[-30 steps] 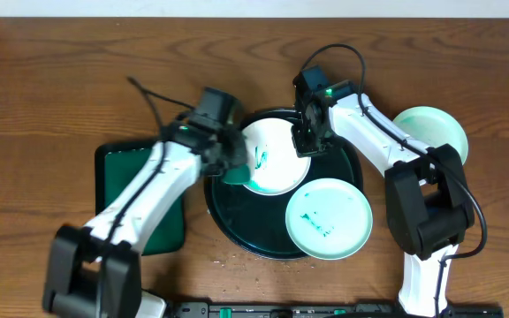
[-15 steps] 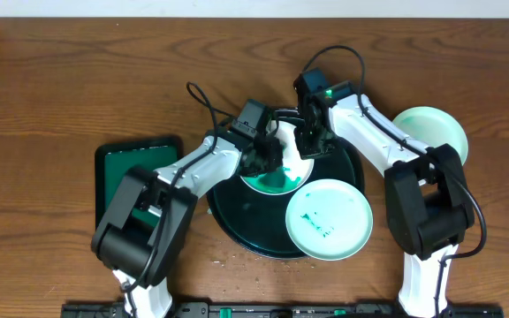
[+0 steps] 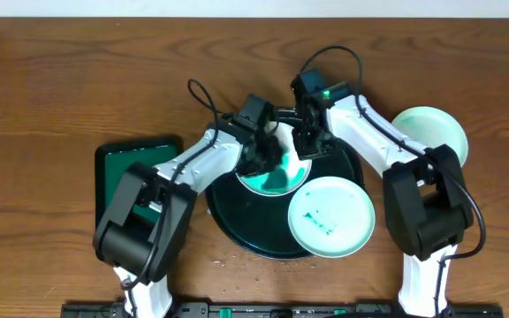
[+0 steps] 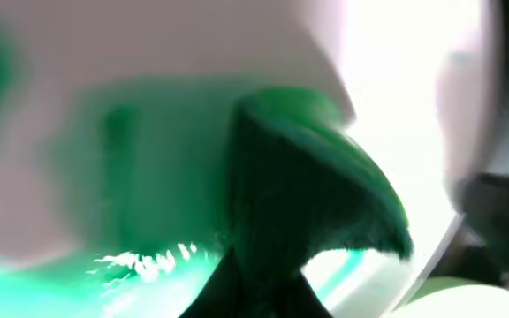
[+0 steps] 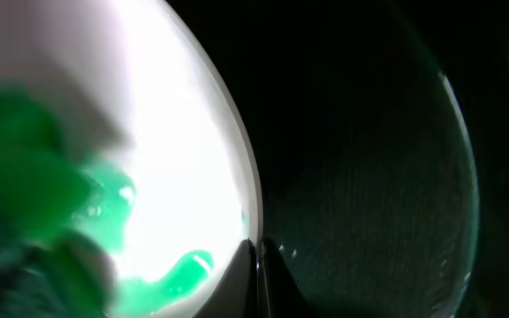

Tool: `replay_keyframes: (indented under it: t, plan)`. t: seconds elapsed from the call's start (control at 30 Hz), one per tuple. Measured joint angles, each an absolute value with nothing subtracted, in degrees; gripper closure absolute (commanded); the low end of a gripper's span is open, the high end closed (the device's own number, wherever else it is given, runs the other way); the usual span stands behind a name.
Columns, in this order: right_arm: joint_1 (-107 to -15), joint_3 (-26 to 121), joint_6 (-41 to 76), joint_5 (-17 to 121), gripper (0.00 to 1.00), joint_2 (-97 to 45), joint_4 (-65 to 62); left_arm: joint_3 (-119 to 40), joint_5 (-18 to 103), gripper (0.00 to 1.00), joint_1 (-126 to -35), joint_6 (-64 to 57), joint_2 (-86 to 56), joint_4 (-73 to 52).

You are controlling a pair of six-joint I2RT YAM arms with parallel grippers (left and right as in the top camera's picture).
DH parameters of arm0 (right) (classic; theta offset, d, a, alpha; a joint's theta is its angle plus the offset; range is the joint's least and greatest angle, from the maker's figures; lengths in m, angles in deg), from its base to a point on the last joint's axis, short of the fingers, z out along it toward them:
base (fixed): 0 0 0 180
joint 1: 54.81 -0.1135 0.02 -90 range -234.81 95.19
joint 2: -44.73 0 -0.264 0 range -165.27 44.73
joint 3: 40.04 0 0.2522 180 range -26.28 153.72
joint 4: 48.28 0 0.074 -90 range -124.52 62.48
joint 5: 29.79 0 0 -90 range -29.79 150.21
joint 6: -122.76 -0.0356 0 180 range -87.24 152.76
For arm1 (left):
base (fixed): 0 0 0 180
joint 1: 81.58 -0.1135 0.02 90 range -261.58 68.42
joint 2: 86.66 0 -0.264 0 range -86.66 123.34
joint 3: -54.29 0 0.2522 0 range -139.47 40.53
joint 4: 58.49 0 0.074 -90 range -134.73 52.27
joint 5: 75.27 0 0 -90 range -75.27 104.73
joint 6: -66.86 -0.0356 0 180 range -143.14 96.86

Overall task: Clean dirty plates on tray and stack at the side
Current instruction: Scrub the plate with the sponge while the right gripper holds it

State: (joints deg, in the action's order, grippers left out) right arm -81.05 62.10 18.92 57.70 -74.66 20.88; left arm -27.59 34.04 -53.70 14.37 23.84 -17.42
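The white plate (image 3: 278,183) lies on the round dark tray (image 3: 237,231), smeared wet green. My left gripper (image 3: 263,157) is shut on a dark green sponge (image 4: 307,168) and presses it on the white plate (image 4: 396,88). My right gripper (image 3: 308,144) is shut on the white plate's far right rim (image 5: 237,177), its fingers (image 5: 256,256) pinching the edge over the tray's floor (image 5: 369,177). A pale mint plate (image 3: 330,217) with green smears lies at the tray's front right. A second mint plate (image 3: 431,131) sits on the table to the right.
A rectangular dark green tray (image 3: 140,190) lies on the table at the left, beside the left arm. Cables loop above both wrists. Small specks lie on the wood near the tray's front edge.
My left gripper has moved right with the sponge onto the white plate, and green now spreads over the plate. My right gripper has kept hold of the rim.
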Motion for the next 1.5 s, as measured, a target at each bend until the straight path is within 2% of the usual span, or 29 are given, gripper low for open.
replay_keyframes:
  t: [0.23, 0.43, 0.6, 0.9, 1.2, 1.5]
  plan:
    - [-81.15, 62.10, 18.74, 57.55, 0.99, -74.66, 20.77, -27.83, 21.96, 0.93, -57.22, 14.59, 22.59, -10.22]
    - [-81.15, 62.10, 18.72, 57.14, 0.99, -74.66, 20.70, -27.74, 19.14, 0.93, -56.72, 13.78, 22.48, -10.73]
    - [-81.15, 62.10, 18.70, 57.11, 0.99, -74.66, 20.70, -26.78, 22.33, 0.93, -56.68, 9.37, 22.42, -16.43]
    - [-81.15, 62.10, 18.72, 57.18, 0.99, -74.66, 20.96, -26.04, 35.81, 0.93, -55.36, 4.34, 24.41, -28.89]
    - [-81.15, 62.10, 18.70, 57.14, 0.99, -74.66, 21.23, -26.15, 41.54, 0.93, -52.54, 6.31, 24.91, -25.66]
    - [-81.15, 62.10, 18.70, 56.70, 0.99, -74.66, 22.06, -27.11, 36.66, 0.93, -53.48, 9.68, 24.87, -22.01]
